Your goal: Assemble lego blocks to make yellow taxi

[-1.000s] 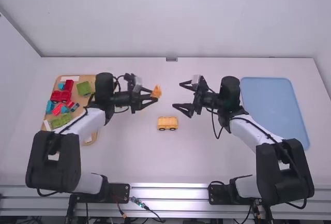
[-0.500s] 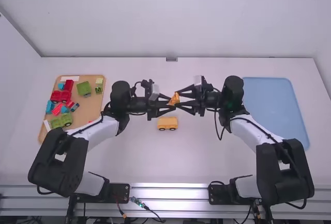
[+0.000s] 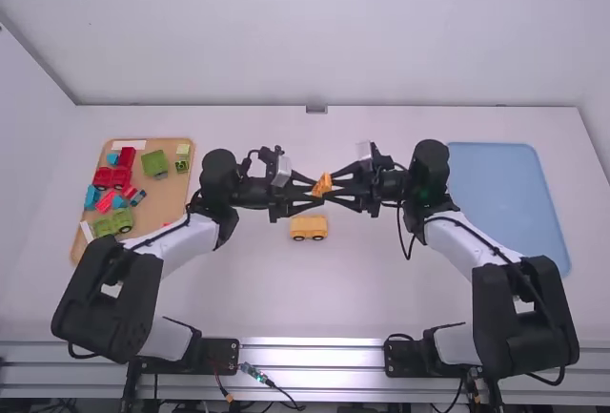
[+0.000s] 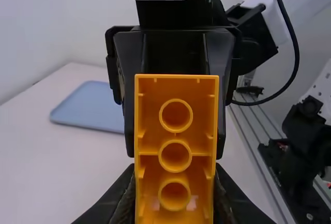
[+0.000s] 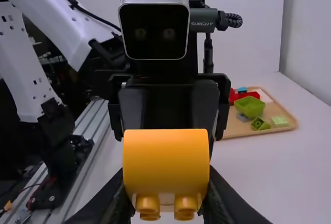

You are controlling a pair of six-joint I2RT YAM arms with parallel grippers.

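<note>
While the left end effector (image 3: 318,192) and right end effector (image 3: 329,185) clamp the orange block (image 3: 323,183) in the high view, the wheeled yellow block (image 3: 309,227) lies near both, baseward. Left wrist view: hollow side between fingers. Right wrist view: smooth face between fingers.
</note>
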